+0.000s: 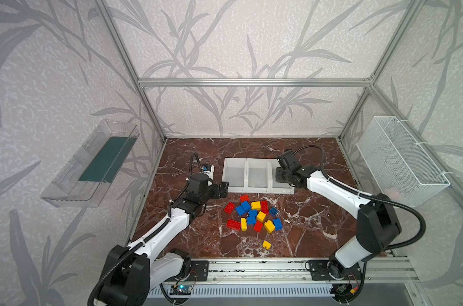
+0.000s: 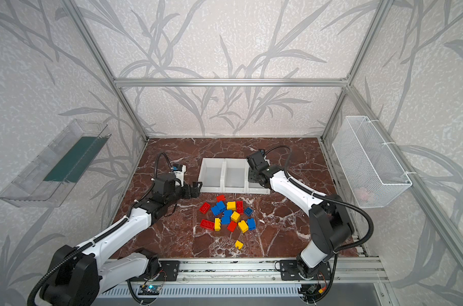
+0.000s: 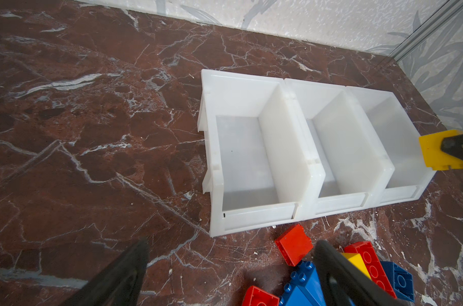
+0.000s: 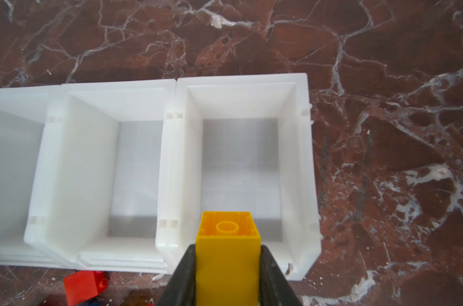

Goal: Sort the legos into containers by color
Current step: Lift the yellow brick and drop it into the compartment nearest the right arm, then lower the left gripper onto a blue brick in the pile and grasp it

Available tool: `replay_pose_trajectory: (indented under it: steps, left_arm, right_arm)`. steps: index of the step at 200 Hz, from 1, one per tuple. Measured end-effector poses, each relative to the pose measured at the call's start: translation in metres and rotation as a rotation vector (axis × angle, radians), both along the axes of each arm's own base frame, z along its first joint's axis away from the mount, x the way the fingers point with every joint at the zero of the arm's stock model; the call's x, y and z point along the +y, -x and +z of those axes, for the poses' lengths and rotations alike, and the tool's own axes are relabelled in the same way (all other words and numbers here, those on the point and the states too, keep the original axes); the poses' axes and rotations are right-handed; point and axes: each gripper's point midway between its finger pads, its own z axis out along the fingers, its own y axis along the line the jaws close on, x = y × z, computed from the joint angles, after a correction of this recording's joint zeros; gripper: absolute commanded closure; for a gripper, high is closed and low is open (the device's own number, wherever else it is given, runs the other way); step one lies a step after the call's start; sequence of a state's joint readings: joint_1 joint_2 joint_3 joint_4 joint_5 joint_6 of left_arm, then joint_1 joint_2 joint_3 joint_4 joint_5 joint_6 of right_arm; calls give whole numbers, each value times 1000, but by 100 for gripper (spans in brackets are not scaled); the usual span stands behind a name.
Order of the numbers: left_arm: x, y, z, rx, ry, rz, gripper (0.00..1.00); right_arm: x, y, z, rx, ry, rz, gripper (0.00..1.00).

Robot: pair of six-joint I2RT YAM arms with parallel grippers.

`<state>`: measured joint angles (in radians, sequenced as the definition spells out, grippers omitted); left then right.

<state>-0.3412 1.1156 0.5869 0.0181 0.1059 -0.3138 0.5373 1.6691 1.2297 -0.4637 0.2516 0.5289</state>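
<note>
Now | R claw [image 4: 227,251]: grips yel lego [image 4: 227,267] over R-end bin [image 4: 300,159] | L claw [image 3: 231,246]: spread

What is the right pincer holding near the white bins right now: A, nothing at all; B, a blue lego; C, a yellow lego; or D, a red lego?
C: in the right wrist view the right pincer is shut on a yellow lego, hollow underside showing, by the low front of the end bin.
</note>
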Motion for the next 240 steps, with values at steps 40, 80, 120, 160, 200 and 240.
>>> replay_pose_trajectory:
  steps: [40, 80, 120, 160, 200, 240]
  left_arm:
    - [-1, 1, 2, -3, 4, -2, 1]
    - [-2, 2, 2, -2, 5, -4, 1]
    - [-3, 2, 1, -1, 5, -9, 1]
    - [-5, 5, -2, 6, 2, -17, 1]
    - [-12, 10, -5, 22, -3, -41, 1]
    - [-28, 23, -13, 55, -19, -96, 4]
  right_arm:
    - [-3, -10, -42, 109, 12, 5, 65]
    - [-3, -11, -45, 125, 8, 14, 40]
    - [0, -10, -37, 114, -7, 21, 35]
    - [2, -2, 5, 37, -63, 47, 35]
    - [4, 33, 32, -21, -90, 93, 34]
    - [-5, 79, -2, 74, -55, 111, 34]
